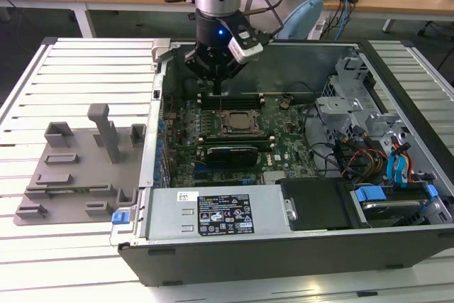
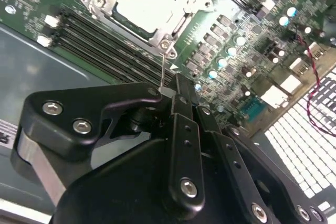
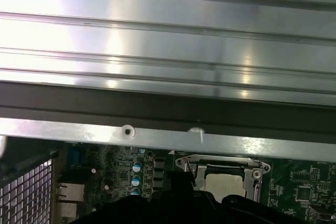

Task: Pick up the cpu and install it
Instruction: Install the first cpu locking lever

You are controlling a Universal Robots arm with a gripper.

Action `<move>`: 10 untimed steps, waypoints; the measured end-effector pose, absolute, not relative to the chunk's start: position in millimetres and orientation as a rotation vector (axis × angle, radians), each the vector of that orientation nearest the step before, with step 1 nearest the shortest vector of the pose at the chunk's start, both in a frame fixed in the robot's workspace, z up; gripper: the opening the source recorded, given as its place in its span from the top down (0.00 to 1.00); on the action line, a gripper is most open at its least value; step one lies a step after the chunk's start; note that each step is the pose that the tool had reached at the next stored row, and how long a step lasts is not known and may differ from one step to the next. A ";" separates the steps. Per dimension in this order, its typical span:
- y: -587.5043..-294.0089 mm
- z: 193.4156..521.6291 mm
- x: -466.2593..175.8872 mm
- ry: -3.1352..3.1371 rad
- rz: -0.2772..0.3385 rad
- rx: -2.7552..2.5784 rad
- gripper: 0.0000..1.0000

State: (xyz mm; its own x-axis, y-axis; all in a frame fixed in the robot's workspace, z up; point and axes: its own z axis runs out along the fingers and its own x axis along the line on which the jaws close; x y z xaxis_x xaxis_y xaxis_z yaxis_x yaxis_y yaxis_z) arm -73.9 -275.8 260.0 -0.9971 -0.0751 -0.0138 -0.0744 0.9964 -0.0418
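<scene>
The cpu, a silvery-white square, lies inside the metal-framed socket on the green motherboard; it is also in the first wrist view. In the exterior view the socket is in the middle of the open computer case. My gripper hangs just above the board, a little beyond the socket's far edge, over the memory slots. In the second wrist view its black fingers meet at a thin tip, and the gripper is shut with nothing between them.
A grey plastic fixture tray sits on the slatted table at the exterior view's left. The case wall stands between it and the board. Drive cages and cables crowd the right side, with the power supply in front.
</scene>
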 end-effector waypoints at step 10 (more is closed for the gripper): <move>-275.8 260.0 -47.9 3.123 -0.065 -0.117 0.89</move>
State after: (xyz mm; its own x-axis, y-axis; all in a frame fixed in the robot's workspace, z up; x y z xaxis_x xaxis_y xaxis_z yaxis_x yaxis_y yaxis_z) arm -47.9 -275.8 260.0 -0.9971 -0.0750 -0.0138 -0.0743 0.9964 -0.0419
